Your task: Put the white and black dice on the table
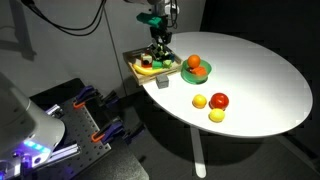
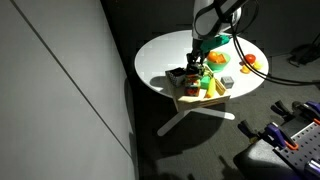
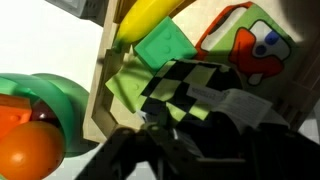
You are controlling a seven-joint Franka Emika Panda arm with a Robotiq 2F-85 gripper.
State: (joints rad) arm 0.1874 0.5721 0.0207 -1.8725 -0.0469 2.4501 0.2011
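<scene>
Gripper hangs low over the wooden tray, checkered dice at its tips, grasp impossible to confirm. A straight lift clear of neighbouring toys, then bare tabletop, seems wisest.

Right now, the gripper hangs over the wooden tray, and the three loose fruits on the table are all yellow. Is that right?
No: an exterior view shows a red fruit among them; only the other two fruits are yellow. The gripper does hang over the wooden tray.
</scene>
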